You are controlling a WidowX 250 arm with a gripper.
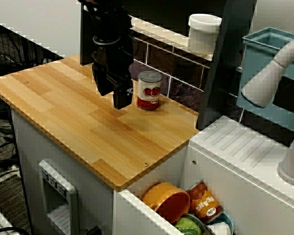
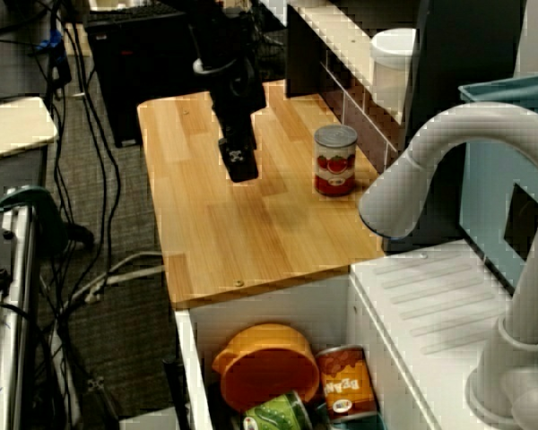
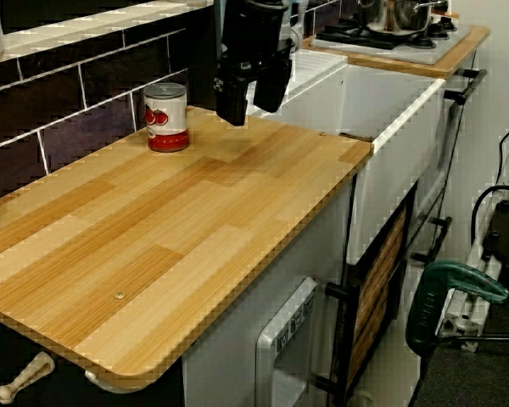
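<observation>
In the view from the counter's front corner, the gripper (image 1: pixel 112 97) hangs just above the wooden counter (image 1: pixel 63 105), fingers apart and nothing between them. The can (image 1: pixel 149 90) stands upright just beside it, not touching, close to the tiled wall (image 1: pixel 179 63). There's loads of bare wood toward the front edge.

The view from over the sink puts the white faucet (image 2: pixel 412 170) up front. It also shows an orange bowl (image 2: pixel 264 363) down in the sink (image 2: pixel 269 305). The can (image 2: pixel 334 159) sits well in from that edge.

The low view along the counter shows the label best: red with tomatoes, silver lid. There's a clear gap between the can (image 3: pixel 166 117) and the fingers (image 3: pixel 232 102). Only this one shows the stove (image 3: pixel 390 38) beyond.
</observation>
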